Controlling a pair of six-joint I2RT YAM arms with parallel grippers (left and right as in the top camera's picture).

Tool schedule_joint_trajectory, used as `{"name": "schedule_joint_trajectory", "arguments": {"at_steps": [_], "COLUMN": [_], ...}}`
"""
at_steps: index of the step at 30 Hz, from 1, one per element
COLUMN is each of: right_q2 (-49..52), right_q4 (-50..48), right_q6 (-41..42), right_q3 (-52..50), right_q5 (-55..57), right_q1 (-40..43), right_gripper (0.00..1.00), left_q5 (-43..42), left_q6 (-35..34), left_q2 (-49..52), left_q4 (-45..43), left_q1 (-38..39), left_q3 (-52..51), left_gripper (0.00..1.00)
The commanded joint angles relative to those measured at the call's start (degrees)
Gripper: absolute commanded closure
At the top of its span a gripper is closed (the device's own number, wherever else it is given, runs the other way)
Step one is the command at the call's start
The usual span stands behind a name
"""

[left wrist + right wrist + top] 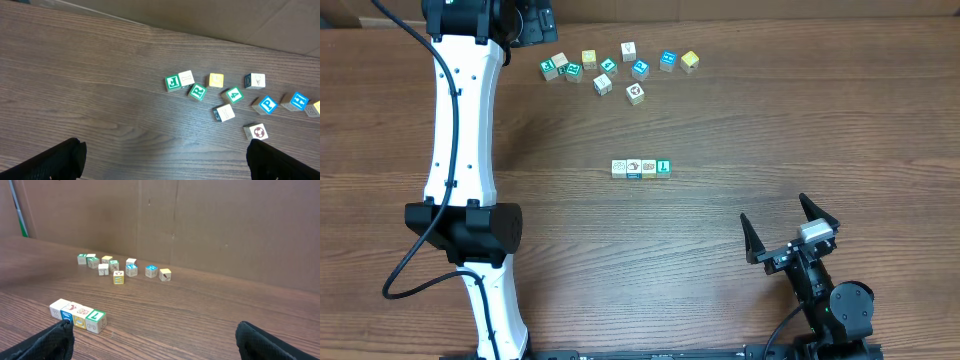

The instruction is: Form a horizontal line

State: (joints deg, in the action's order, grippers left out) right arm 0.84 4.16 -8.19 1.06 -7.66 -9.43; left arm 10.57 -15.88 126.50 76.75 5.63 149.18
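A: The right gripper [154, 325] is sitting closest, jaws gaping wide, holding nothing.
B: And the left gripper [164, 145]?
A: Gaping too, empty, hanging over eleven loose cubes [198, 91] at the back.
B: Is the line [641, 168] getting made?
A: It's looking done, I think: four cubes touching, side by side, in the middle of the table [720, 120].
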Motion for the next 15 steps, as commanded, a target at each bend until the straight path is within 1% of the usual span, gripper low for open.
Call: {"name": "schedule_joint_trajectory", "arguments": {"at_steps": [1, 11, 13, 15], "right_q2": [-0.68, -0.68, -0.68, -0.68], "right_q4": [-0.17, -0.17, -0.17, -0.17], "right_q6": [0.00, 0.00, 0.00, 0.00], "right_q3": [-0.61, -0.61, -0.61, -0.61], "right_q5": [-0.13, -0.15, -0.13, -0.13], "right_q1": [-0.26, -0.26, -0.26, -0.26], "right_gripper": [0.00, 0.00, 0.00, 0.00], "left_q5": [0.35, 0.35, 0.35, 0.35], "left_q6": [0.66, 0.66, 0.66, 0.66], "left_q2": [-0.70, -3.72, -5.22, -7.56], "left_q4": [-0.04, -0.09, -0.26, -0.70], "left_q1": [0.39, 0.39, 0.39, 0.39], "left_q3": [0.07, -0.68, -3.41, -8.37], "left_gripper": [0.00, 0.00, 0.00, 0.00]}}
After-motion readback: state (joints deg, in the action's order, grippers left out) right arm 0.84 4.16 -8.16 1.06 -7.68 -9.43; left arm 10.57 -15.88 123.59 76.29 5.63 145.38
